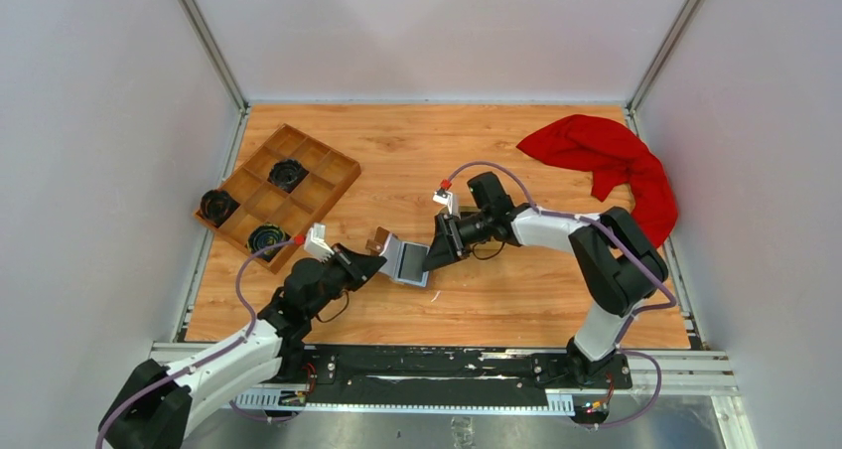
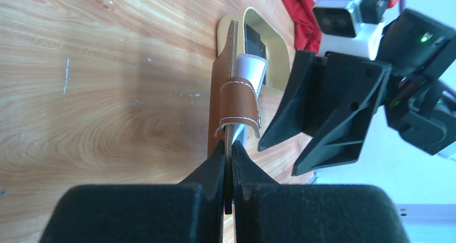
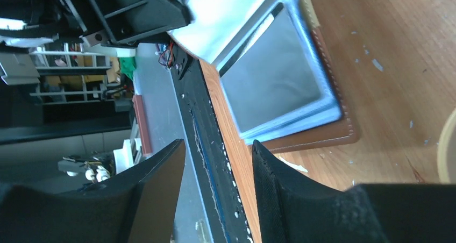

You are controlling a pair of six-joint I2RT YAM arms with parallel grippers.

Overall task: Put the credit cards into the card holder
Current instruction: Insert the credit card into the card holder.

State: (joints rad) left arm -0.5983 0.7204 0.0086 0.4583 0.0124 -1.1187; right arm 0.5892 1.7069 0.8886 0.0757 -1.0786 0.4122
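Opening step in hand: left fingers (image 2: 221,159) pinch the flap of the holder (image 2: 219,92), right fingers (image 3: 161,189) parted and empty beside it; next move likely needs a card (image 2: 253,38) fetched.

High rear overview, close wrist views, sharing card holder (image 1: 407,262)

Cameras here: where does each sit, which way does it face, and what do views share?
Top external: above and behind the bases, looking down on the table; both arms show.
Left wrist: on the left arm, looking along the left gripper, shut on the card holder, toward the right gripper.
Right wrist: on the right arm, looking past its open fingers at the holder's grey pockets.
Shared: all three show the card holder; each wrist view shows the other arm.
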